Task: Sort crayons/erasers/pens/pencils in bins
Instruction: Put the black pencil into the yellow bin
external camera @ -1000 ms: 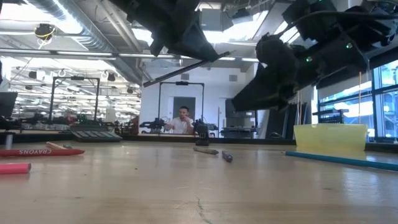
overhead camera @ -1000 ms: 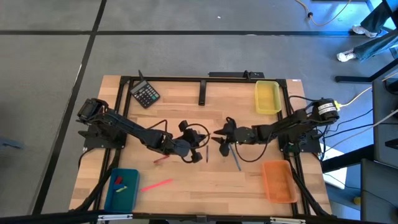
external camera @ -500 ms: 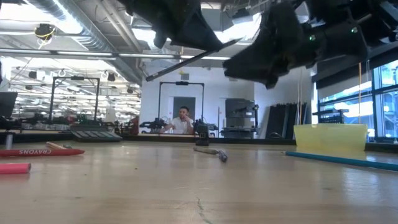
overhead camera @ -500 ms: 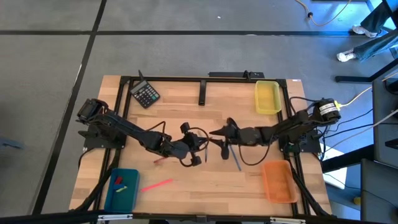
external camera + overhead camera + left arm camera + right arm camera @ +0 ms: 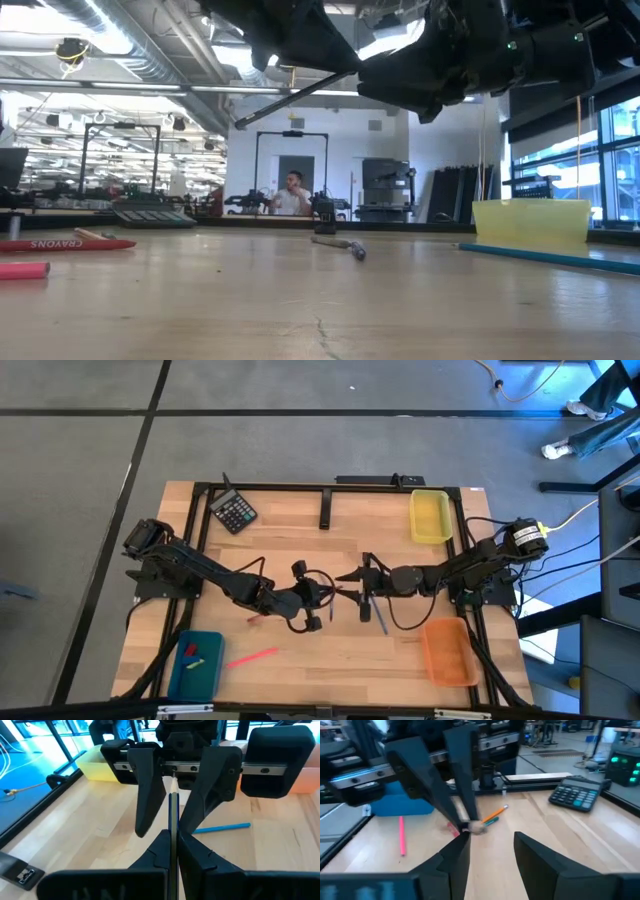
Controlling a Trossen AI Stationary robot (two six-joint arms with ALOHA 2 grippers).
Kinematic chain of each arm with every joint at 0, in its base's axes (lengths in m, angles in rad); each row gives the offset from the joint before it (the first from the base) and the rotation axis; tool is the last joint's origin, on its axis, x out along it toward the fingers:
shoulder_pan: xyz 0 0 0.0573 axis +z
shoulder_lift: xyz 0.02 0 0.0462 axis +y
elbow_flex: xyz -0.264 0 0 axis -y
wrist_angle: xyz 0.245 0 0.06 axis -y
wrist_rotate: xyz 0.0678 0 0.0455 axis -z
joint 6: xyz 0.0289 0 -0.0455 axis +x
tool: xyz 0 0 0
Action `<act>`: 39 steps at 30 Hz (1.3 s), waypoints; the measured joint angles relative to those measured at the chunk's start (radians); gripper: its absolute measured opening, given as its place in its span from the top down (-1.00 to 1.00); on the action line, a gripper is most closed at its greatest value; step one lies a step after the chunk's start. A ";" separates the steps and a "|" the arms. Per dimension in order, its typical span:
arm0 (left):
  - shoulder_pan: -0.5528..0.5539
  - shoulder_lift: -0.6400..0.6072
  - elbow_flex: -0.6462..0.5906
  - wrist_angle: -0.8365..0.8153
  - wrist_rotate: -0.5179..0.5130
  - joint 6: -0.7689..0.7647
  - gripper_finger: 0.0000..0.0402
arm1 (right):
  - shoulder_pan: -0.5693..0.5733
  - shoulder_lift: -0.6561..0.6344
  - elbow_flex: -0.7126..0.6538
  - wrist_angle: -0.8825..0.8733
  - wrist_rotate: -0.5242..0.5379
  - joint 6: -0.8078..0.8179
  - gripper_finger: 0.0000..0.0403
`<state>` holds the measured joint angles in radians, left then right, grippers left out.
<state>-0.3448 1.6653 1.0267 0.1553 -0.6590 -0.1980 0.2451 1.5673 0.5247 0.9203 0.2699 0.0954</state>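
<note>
Mid-bench there's a hand-off setup. The left pincer (image 5: 171, 834) is pressed together on a thin dark pencil (image 5: 173, 806), holding it up off the bench (image 5: 300, 540) and pointing it straight at the other arm. The right pincer (image 5: 490, 840) comes in from 3 o'clock with its fingers spread, one on each side of the pencil's pale tip. I can't tell if either finger actually touches it. Both pincers sit just about dead centre of the bench, nose to nose.

Rest of the stuff, going by the overhead shot:
- yellow bin (image 5: 430, 517) out at 1 o'clock, near the far edge
- orange bin (image 5: 448, 650) at about 4 o'clock, near the front corner
- teal bin (image 5: 205, 677) at 7 o'clock, with a red bit (image 5: 190, 652) and a green bit (image 5: 198, 663) lying in it
- pink crayon (image 5: 252, 657) loose on the wood just beside the teal bin, toward 6 o'clock
- red crayon (image 5: 257, 618) poking out from under the left arm
- blue pen (image 5: 380, 618) lying flat just below the right pincer, toward 5 o'clock
- black calculator (image 5: 234, 511) at 11 o'clock

Low camera also catches a person (image 5: 294, 193) way back in the room.
</note>
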 joint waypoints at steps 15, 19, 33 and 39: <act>-0.022 -0.029 0.000 0.013 -0.007 0.079 0.93 | 0.000 -0.122 -0.022 -0.068 -0.132 -0.046 0.22; -0.016 -0.029 0.000 0.023 0.002 0.078 0.93 | 0.001 -0.127 -0.022 -0.068 -0.143 -0.045 0.22; -0.003 -0.029 0.000 0.043 0.026 0.077 0.93 | 0.000 -0.127 -0.023 -0.011 -0.028 -0.026 0.28; -0.004 -0.028 0.000 0.084 -0.008 0.078 0.93 | 0.001 -0.127 -0.023 -0.032 -0.028 -0.051 0.55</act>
<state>-0.3489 1.6371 1.0267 0.2390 -0.6674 -0.1204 0.2459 1.4399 0.5022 0.8883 0.2417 0.0447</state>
